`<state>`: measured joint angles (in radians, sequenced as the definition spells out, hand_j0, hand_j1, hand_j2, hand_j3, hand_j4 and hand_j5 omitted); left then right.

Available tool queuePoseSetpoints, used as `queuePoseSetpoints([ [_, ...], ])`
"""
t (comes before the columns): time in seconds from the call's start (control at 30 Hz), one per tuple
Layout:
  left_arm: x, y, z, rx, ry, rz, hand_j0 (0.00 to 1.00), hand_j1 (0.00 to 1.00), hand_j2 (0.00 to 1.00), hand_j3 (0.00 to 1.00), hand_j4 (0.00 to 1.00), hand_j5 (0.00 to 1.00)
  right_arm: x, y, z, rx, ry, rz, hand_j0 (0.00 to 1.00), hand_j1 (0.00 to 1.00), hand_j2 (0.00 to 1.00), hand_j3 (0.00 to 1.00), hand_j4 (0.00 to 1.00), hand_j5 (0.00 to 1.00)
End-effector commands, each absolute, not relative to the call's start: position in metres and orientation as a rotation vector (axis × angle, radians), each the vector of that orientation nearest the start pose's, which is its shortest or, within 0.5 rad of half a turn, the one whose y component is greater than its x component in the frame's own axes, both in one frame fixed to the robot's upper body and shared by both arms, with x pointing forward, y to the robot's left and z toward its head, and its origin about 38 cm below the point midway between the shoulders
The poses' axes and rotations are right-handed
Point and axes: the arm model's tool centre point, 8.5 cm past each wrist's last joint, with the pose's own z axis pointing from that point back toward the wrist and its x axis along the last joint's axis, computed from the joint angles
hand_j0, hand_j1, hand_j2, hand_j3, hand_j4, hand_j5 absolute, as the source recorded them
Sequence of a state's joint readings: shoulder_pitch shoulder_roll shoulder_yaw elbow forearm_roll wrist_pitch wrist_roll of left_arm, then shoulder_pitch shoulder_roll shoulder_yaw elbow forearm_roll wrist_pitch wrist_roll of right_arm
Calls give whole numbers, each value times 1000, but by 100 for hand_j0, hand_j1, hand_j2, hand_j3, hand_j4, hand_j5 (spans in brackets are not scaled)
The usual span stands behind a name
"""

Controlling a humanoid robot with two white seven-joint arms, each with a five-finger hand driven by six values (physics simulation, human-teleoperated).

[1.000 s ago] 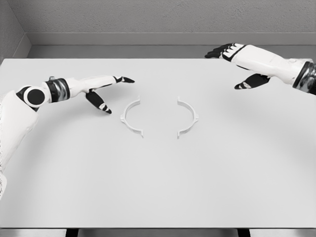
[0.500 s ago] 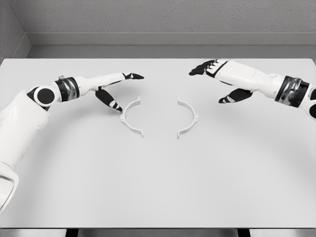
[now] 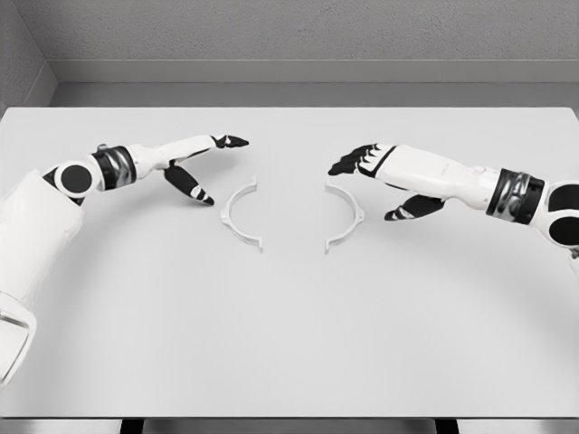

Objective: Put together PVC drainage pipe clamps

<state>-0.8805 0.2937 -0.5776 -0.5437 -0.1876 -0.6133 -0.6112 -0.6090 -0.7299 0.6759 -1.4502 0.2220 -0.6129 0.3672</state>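
Two clamp halves, the left half (image 3: 239, 215) and the right half (image 3: 345, 215), lie apart mid-table (image 3: 289, 344), openings facing. The left hand (image 3: 194, 163) and right hand (image 3: 384, 176) hover beside them, fingers spread, empty. A glancing fingertip could skid these light rings out of alignment.

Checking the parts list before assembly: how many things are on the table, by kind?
White half-ring PVC clamp pieces: 2, the left half and the right half, lying apart with their open sides facing each other on the white table.
Total: 2
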Motion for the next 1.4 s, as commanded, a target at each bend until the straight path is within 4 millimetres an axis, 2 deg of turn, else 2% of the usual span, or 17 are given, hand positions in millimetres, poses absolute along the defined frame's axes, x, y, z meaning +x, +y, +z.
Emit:
queuePoseSetpoints([
  [0.0, 537, 244, 122, -24, -1397, -1463, 100, 100, 100, 100, 100, 100, 425, -251, 205, -161, -1744, 1868, 96, 96, 96, 96, 96, 96],
  [0.2, 538, 238, 124, -31, -1404, -1469, 100, 100, 100, 100, 100, 100, 413, -243, 205, -134, -1766, 1887, 96, 96, 96, 96, 96, 96],
  [0.43, 537, 232, 123, -39, -1406, -1477, 100, 100, 100, 100, 100, 100, 414, -239, 206, -130, -1777, 1888, 92, 92, 92, 92, 92, 92],
  [0.5, 537, 231, 123, -40, -1403, -1483, 100, 100, 100, 100, 100, 100, 414, -238, 205, -128, -1776, 1890, 100, 100, 100, 100, 100, 100],
  [0.73, 537, 222, 121, -51, -1405, -1497, 100, 100, 100, 100, 100, 100, 414, -237, 203, -143, -1760, 1918, 100, 100, 100, 100, 100, 100],
  [0.97, 535, 213, 119, -64, -1400, -1519, 100, 100, 100, 100, 100, 100, 417, -223, 194, -170, -1749, 1963, 100, 100, 100, 100, 100, 100],
  [1.17, 535, 209, 119, -70, -1403, -1522, 100, 100, 100, 100, 100, 100, 423, -229, 187, -174, -1723, 1939, 100, 100, 100, 100, 100, 100],
  [1.37, 538, 217, 124, -57, -1410, -1510, 100, 100, 100, 100, 100, 100, 427, -232, 184, -187, -1736, 1898, 100, 100, 100, 100, 100, 100],
])
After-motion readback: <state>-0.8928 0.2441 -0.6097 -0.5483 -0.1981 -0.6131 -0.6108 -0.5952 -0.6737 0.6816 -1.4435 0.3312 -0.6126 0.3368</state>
